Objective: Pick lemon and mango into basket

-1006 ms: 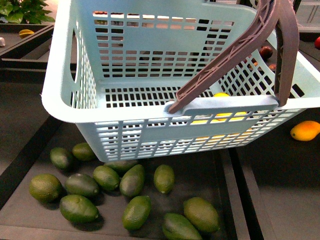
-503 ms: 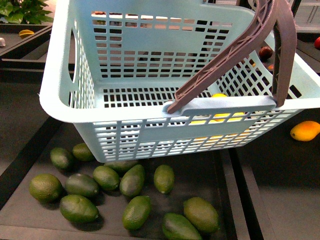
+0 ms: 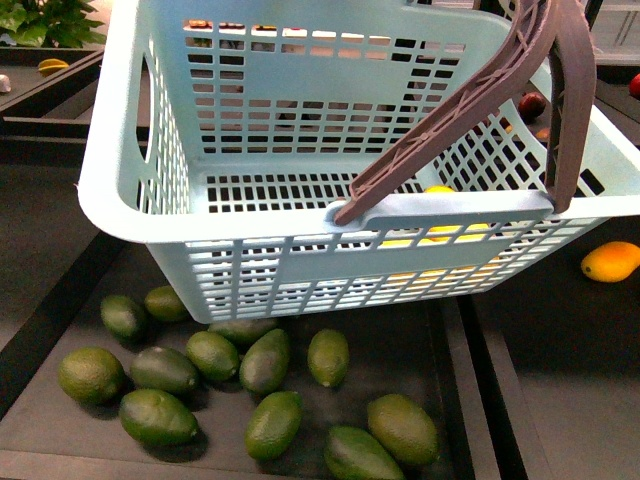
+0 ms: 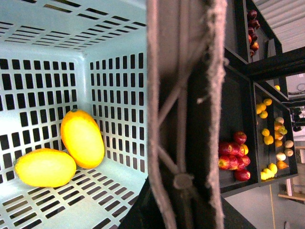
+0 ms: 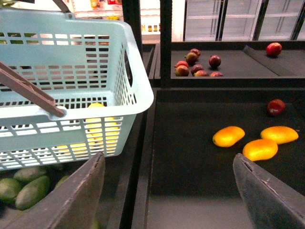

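Only lemons look to be in already. Left wrist view: lemon [image 4: 45, 167] low left of frame, small plain yellow oval with tapered ends; another lemon just beside it, touching. Both lie on the slotted floor of the basket [image 4: 114, 81], in a corner.

Basket [image 3: 130, 215]: pale turquoise moulded plastic, rounded rim, grid-slotted walls. Brown ribbed handle [image 3: 470, 100] runs diagonally across the upper right of the front view and fills the centre of the left wrist view; left hand's grip: cannot tell, fingers unseen.

Right hand [image 5: 171, 191] spread wide, empty, dark flat pads at the lower corners of its view.

Judgement: mango still to be picked; next move likely the right hand taking one from the counter.

Dull green avocados [image 3: 265, 360] below the basket; loose mangoes [image 5: 259, 149] on the dark counter [image 5: 190, 167], right of frame.
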